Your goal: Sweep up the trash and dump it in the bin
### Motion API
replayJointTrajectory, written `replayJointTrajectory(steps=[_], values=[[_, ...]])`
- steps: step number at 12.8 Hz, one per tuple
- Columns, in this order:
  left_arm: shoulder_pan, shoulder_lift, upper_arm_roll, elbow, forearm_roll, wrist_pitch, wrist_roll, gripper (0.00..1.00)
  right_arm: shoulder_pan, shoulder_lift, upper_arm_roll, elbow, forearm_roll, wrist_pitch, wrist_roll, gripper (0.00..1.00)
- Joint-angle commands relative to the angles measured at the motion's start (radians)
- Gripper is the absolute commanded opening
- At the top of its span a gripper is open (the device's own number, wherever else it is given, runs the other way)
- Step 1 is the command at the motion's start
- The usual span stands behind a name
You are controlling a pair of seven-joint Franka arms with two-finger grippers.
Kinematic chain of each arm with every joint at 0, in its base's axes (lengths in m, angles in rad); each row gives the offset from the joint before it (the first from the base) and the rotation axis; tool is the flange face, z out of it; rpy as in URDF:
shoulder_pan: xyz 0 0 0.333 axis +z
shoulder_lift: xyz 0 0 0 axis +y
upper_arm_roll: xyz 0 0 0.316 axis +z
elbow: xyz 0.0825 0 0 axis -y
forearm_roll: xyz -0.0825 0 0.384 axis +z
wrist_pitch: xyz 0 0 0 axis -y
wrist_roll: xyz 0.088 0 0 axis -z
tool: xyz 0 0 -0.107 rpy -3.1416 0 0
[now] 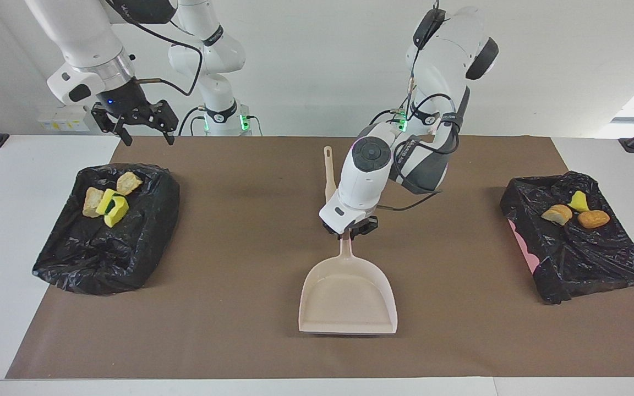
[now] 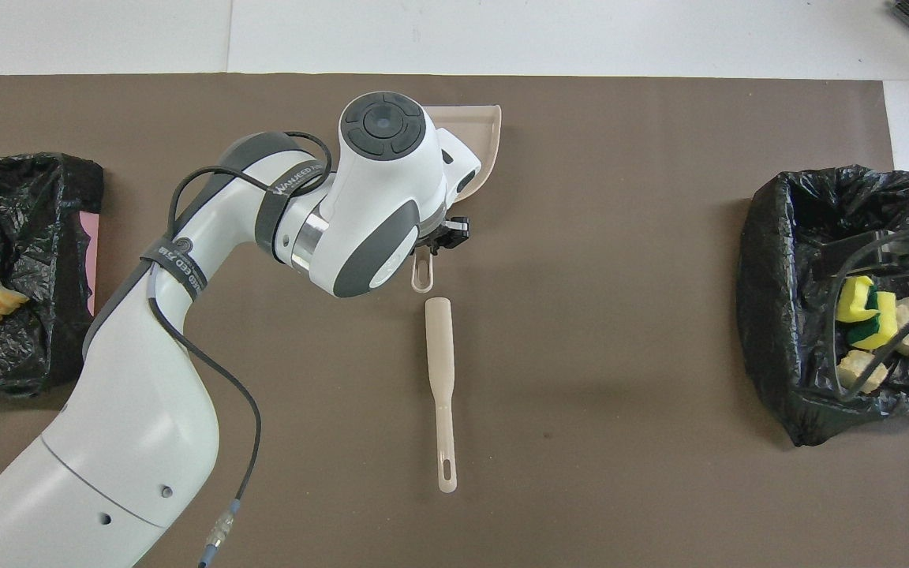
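**Dustpan held at mid-table, scraps lying in both bins**

Left gripper (image 1: pixel 351 231) clamped on the handle of the beige dustpan (image 1: pixel 348 300), fingers closed tight around the thin stem just above the scoop. Pan hanging or resting low over the middle of the brown mat (image 1: pixel 240 341), open mouth turned away from the robots; contact with the mat impossible to judge. In the overhead view, only one corner of the scoop (image 2: pixel 486 130) and the loop end of the handle showing past the left arm's wrist.

Brush (image 2: pixel 440 386) flat on the mat, nearer to the robots than the dustpan, in line with it, bristle end just beside the handle's loop. In the facing view, only the upper stem of the brush (image 1: pixel 328 170) visible past the left arm.

Right gripper (image 1: pixel 140 126) hanging open, fingers spread apart, holding nothing, raised over the mat's edge near the black-lined bin (image 1: pixel 75 264) at the right arm's end of the table. Right arm waiting.

Trash (image 1: pixel 109 201) in that bin: yellow sponge pieces with green backing and beige bread-like chunks, bunched together at the end nearer to the robots. More scraps (image 1: pixel 575 213) in a second black-lined bin (image 1: pixel 597 269) at the left arm's end: one yellow piece, one beige chunk, one brown nugget, close together.
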Motion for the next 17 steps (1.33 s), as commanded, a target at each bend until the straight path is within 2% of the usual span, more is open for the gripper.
replayJointTrajectory(steps=[1,7,9,10,11,13,15,17], values=[[-0.014,0.012,0.003,-0.009,0.014,0.022,-0.028,0.00,-0.006,0.012,0.001,0.016,0.025,0.009,0.018,1.00],[-0.012,-0.005,-0.012,-0.062,0.006,0.079,-0.028,0.00,-0.006,0.012,0.001,0.016,0.025,0.002,0.016,1.00],[-0.012,-0.010,-0.017,-0.078,0.006,0.072,-0.028,0.12,-0.006,0.012,0.001,0.016,0.025,0.003,0.018,1.00],[-0.012,-0.016,-0.017,-0.082,0.007,0.072,-0.028,0.15,-0.006,0.012,0.001,0.016,0.025,0.002,0.016,1.00],[-0.012,-0.018,-0.015,-0.082,0.007,0.066,-0.029,0.22,-0.006,0.012,0.003,0.016,0.025,0.002,0.016,1.00],[-0.011,-0.018,-0.015,-0.079,0.020,0.066,-0.032,0.27,-0.006,0.012,0.003,0.016,0.025,0.002,0.016,1.00],[-0.009,-0.019,-0.015,-0.079,0.024,0.068,-0.032,0.41,-0.006,0.012,0.003,0.016,0.023,0.002,0.016,1.00],[-0.007,-0.024,-0.015,-0.080,0.023,0.068,-0.031,0.45,-0.006,0.012,0.001,0.016,0.025,0.002,0.016,1.00]])
